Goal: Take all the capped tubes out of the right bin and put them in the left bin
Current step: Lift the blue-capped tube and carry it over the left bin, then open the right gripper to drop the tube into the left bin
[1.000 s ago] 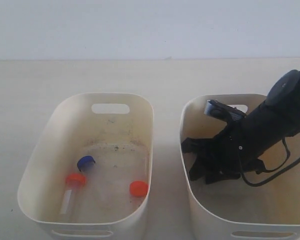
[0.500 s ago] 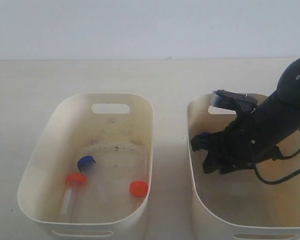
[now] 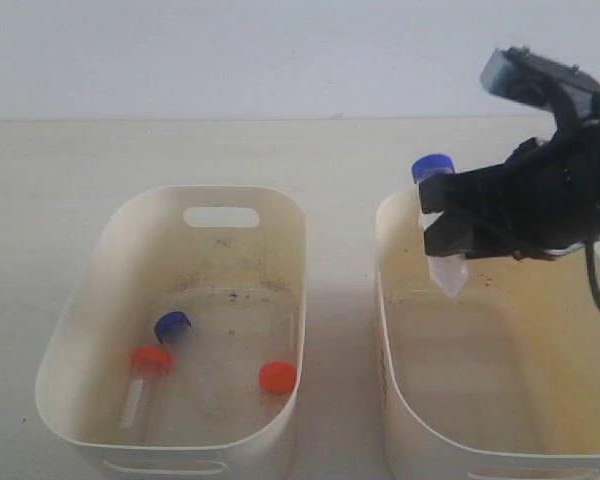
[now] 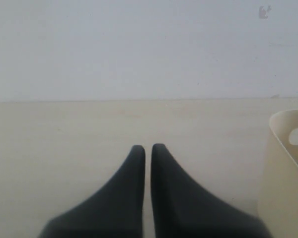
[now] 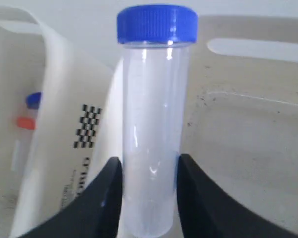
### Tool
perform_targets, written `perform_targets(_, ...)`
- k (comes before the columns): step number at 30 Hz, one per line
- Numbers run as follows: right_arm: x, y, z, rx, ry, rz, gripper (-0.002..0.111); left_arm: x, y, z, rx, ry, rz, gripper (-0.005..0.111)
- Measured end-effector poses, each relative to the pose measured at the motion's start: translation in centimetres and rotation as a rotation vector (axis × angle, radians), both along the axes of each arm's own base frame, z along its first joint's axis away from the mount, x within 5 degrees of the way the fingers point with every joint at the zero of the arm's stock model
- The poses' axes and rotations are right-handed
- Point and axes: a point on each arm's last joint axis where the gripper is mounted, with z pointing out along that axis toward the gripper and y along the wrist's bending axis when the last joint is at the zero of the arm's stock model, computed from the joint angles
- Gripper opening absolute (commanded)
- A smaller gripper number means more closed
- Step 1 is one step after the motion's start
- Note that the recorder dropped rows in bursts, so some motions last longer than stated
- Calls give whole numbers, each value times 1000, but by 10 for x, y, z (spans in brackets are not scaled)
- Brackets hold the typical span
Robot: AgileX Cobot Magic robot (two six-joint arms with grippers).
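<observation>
1. Lifted out since a second ago, the blue-capped tube [image 3: 447, 270] hangs cap up above the right bin [image 3: 400, 340], near its left wall.
2. Three other tubes [image 3: 150, 362] lie in the left bin [image 3: 130, 220].
3. Right fingers [image 5: 107, 198] clamp the blue-capped tube's sides.
4. Left fingers [image 4: 134, 168] are closed and empty, over the desk [image 4: 64, 134].

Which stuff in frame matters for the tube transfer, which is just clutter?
In the job: blue-capped tube in the right end effector; right bin; left bin; three capped tubes inside it.
Idle: left end effector, shut, above the table; checkered label on the left bin.
</observation>
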Motion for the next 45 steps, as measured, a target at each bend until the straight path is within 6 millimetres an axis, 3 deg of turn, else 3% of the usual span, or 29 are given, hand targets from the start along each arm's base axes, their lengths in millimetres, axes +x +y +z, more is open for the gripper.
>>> perform_targets(6, -21, 23, 45, 142, -123, 66, 0, 0, 0, 0, 0, 0, 0, 4)
perform_targets(10, -29, 53, 57, 244, -153, 133, 0, 0, 0, 0, 0, 0, 0, 4)
perform_targets(14, -31, 84, 47, 257, -152, 188, 0, 0, 0, 0, 0, 0, 0, 4)
perform_targets(21, -25, 130, 4, 198, -112, 230, 3, 0, 0, 0, 0, 0, 0, 4)
perform_targets(23, -20, 134, -7, 178, -99, 220, 13, 0, 0, 0, 0, 0, 0, 4)
perform_targets(28, -13, 141, -28, 137, -55, 211, 54, 0, 0, 0, 0, 0, 0, 4)
perform_targets(30, -12, 142, -32, 131, -49, 209, 62, 0, 0, 0, 0, 0, 0, 4)
perform_targets(41, -11, 142, -31, 132, -60, 201, 61, 0, 0, 0, 0, 0, 0, 4)
perform_targets(45, -13, 139, -21, 153, -87, 202, 45, 0, 0, 0, 0, 0, 0, 4)
